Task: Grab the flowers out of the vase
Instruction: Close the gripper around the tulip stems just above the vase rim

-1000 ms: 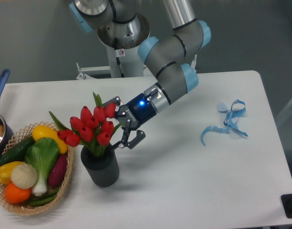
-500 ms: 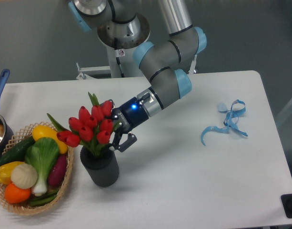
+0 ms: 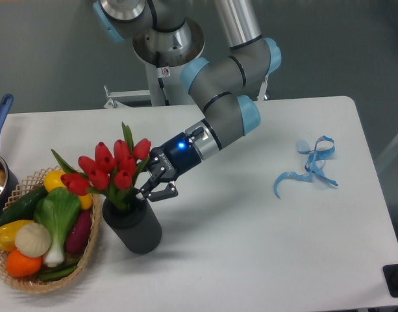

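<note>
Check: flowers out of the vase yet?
Still in. The flowers have stems running into the vase mouth; the end effector is at the stems.

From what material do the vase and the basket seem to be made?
The vase looks like matte dark grey plastic or rubber: its surface shows no shine, though the material is uncertain. The basket looks like woven wicker or straw: pale tan strands are interlaced along its rim.
</note>
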Controlling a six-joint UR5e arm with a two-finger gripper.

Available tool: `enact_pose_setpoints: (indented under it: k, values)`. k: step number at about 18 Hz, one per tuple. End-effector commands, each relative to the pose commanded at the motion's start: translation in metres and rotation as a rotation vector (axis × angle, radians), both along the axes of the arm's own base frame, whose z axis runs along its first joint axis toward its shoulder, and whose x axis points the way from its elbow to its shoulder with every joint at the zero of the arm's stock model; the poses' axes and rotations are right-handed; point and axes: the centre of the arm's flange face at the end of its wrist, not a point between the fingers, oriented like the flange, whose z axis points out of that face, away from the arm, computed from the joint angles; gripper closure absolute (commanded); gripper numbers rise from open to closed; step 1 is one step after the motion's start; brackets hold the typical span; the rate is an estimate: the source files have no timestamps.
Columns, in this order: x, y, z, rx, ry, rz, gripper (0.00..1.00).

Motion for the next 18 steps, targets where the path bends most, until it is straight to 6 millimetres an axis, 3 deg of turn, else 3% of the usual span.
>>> enact_pose_setpoints:
  k: [12,18]
  values:
    - [-0.006,-0.001,0.012,-0.006,-0.014,0.015,0.61]
    - [-0.004,-0.003,0.029,-0.015,-0.069,0.030,0.60]
